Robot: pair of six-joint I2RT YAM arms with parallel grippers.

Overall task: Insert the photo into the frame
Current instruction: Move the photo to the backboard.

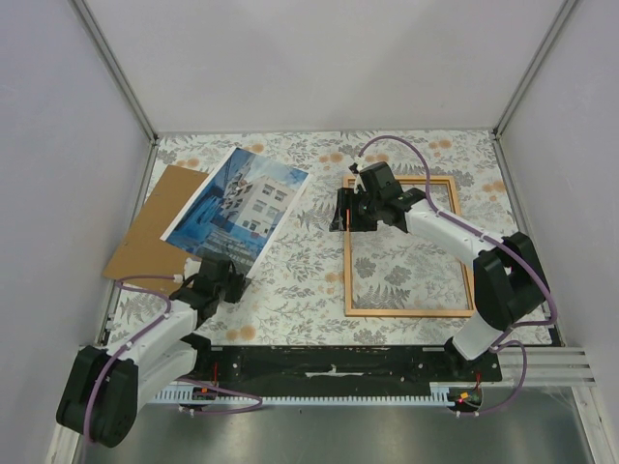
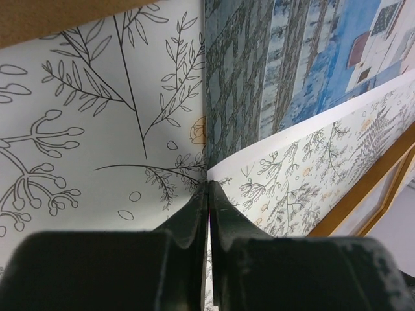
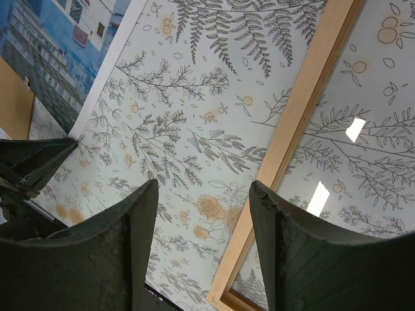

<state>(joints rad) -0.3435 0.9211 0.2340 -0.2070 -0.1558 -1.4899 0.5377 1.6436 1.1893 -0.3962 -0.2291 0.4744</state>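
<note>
The photo [image 1: 237,203], a blue-and-white building print, lies picture side up at the left of the table, partly over a brown board. My left gripper [image 1: 230,280] is shut on the photo's near corner. In the left wrist view the fingers [image 2: 209,186] pinch that corner, and the print [image 2: 311,65] stretches away to the upper right. The orange-brown frame [image 1: 347,271] lies flat at the right, with a clear pane but no picture inside it. My right gripper [image 1: 340,211] is open and empty over the frame's left rail [image 3: 305,110], near its far corner. The photo also shows in the right wrist view [image 3: 58,39].
A plain brown backing board [image 1: 145,227] lies at the far left under the photo, and shows in the left wrist view [image 2: 52,16]. A floral cloth [image 1: 300,280] covers the table. White walls close the left, right and back sides.
</note>
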